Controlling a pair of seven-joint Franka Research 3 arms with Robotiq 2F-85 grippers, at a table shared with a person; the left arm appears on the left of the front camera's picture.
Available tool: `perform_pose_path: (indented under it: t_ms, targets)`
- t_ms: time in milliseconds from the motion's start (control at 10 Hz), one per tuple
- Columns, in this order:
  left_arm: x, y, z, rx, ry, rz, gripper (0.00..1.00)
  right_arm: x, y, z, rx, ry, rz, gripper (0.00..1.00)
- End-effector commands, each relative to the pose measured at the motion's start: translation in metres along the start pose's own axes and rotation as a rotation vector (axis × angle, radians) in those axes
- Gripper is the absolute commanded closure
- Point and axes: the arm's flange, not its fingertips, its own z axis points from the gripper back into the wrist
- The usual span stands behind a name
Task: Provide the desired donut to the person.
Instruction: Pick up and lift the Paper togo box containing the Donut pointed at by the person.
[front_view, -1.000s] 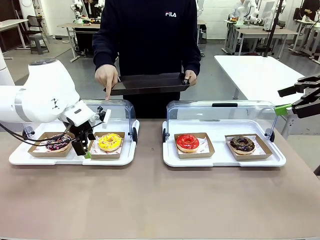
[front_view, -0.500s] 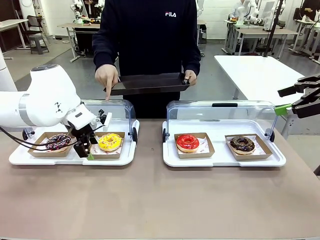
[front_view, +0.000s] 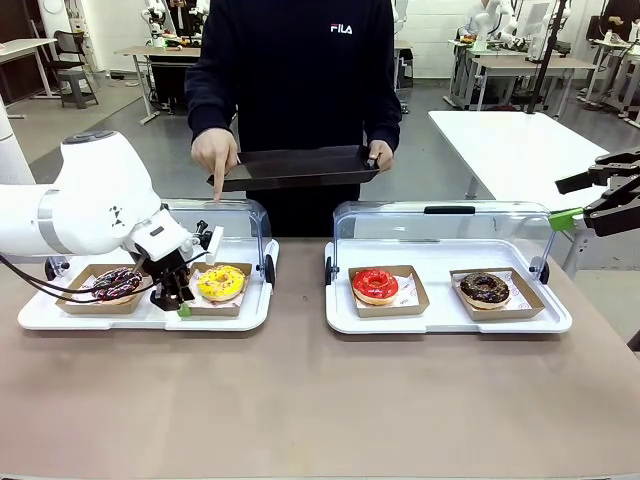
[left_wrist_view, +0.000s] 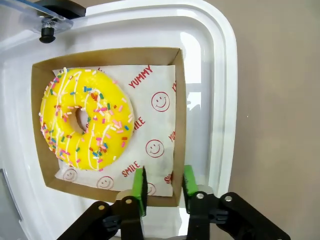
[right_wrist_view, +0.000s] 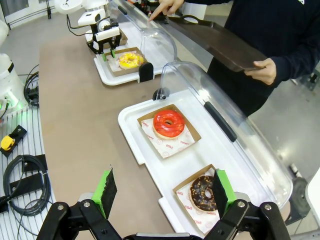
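The yellow sprinkled donut (front_view: 220, 282) (left_wrist_view: 85, 120) lies in a brown cardboard tray (left_wrist_view: 178, 100) on the left white tray (front_view: 140, 318). My left gripper (front_view: 178, 300) (left_wrist_view: 164, 189) points down at that cardboard tray's near corner, its green pads (left_wrist_view: 139, 187) closing on the wall there. The person (front_view: 300, 80) stands across the table, holding a dark serving tray (front_view: 300, 165) in one hand. Their other hand (front_view: 214, 155) points a finger down above the left case. My right gripper (front_view: 610, 200) (right_wrist_view: 164, 200) hangs open at the far right, off the table's edge.
A chocolate sprinkled donut (front_view: 115, 283) sits left of the yellow one. The right white tray (front_view: 450, 322) holds a red donut (front_view: 375, 284) (right_wrist_view: 169, 123) and a dark chocolate donut (front_view: 485, 288) (right_wrist_view: 202, 192). Both clear lids (front_view: 240, 215) (front_view: 440, 225) stand raised behind. The near tabletop is bare.
My left gripper has lowered slightly at the cardboard tray's edge and its fingers are closing on the wall. The person and my right arm have held still.
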Motion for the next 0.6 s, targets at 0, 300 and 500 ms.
perform_pose_path:
  t_ms: [0, 300, 500]
  targets:
    - [-0.0031, -0.0001, -0.0026, 0.000, 0.010, -0.005, 1.00, -0.0001, -0.0016, -0.0027, 0.009, -0.013, -0.005, 0.00]
    - [-0.0044, -0.0001, -0.0043, -0.006, 0.010, -0.005, 1.00, -0.0001, -0.0016, -0.0027, 0.009, -0.013, -0.005, 0.00]
    - [-0.0046, -0.0034, -0.0008, -0.006, 0.002, -0.016, 1.00, -0.0001, -0.0016, -0.0027, 0.009, -0.013, -0.005, 0.00]
